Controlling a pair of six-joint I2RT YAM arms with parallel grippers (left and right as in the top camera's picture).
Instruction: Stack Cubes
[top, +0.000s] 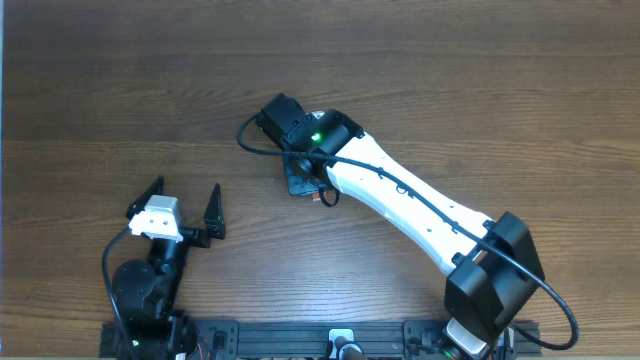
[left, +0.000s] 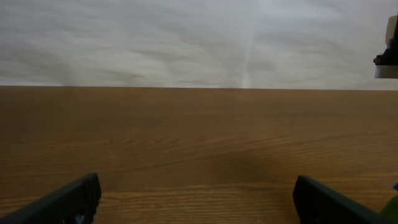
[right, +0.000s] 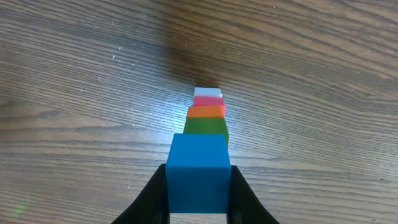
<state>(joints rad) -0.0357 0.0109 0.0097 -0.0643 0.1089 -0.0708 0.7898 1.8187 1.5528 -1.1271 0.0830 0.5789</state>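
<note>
Blue cube (right: 198, 168) in right gripper (right: 198, 180)

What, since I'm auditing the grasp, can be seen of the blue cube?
The blue cube is a plain, evenly coloured block with crisp edges and a smooth matte face, seemingly plastic or painted wood. The right gripper holds it, a black jaw pressed on each of two opposite sides. It sits level and square, topmost over a column of green cube, orange cube, pink cube and white cube. Whether it rests on the green one cannot be told.
</note>
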